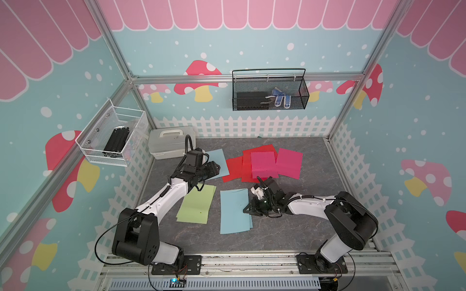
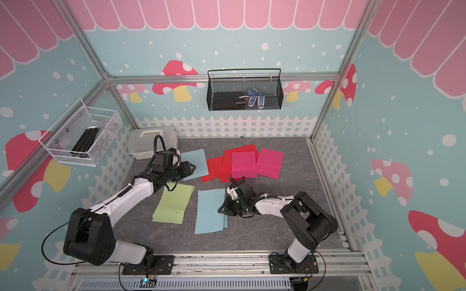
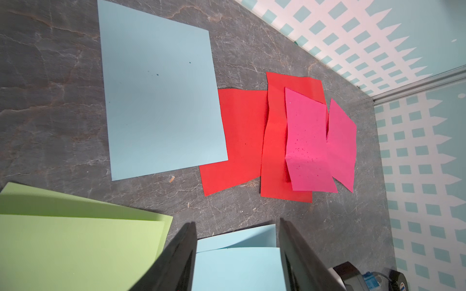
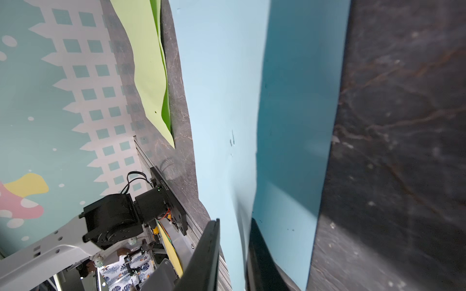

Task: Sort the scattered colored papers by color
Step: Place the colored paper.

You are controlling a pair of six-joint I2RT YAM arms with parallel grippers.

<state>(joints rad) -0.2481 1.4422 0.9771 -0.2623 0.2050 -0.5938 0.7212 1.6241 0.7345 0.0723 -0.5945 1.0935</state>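
Two light blue papers (image 1: 234, 211) lie stacked at the front middle of the grey table, with the light green papers (image 1: 198, 204) to their left. A third light blue sheet (image 1: 220, 158) lies farther back, partly under my left gripper (image 1: 214, 167), which hovers open and empty (image 3: 237, 223). Overlapping red sheets (image 1: 235, 168) and two magenta-pink sheets (image 1: 263, 163) lie at the back middle. My right gripper (image 1: 248, 207) is low at the blue stack's right edge. In the right wrist view its jaws (image 4: 234, 221) stand slightly apart around the raised edge of the top blue sheet (image 4: 222, 100).
A white lidded box (image 1: 171, 144) stands at the back left corner, close behind my left arm. A black mesh basket (image 1: 269, 90) hangs on the back wall and a white wire basket (image 1: 113, 136) on the left wall. Fence-printed walls enclose the table.
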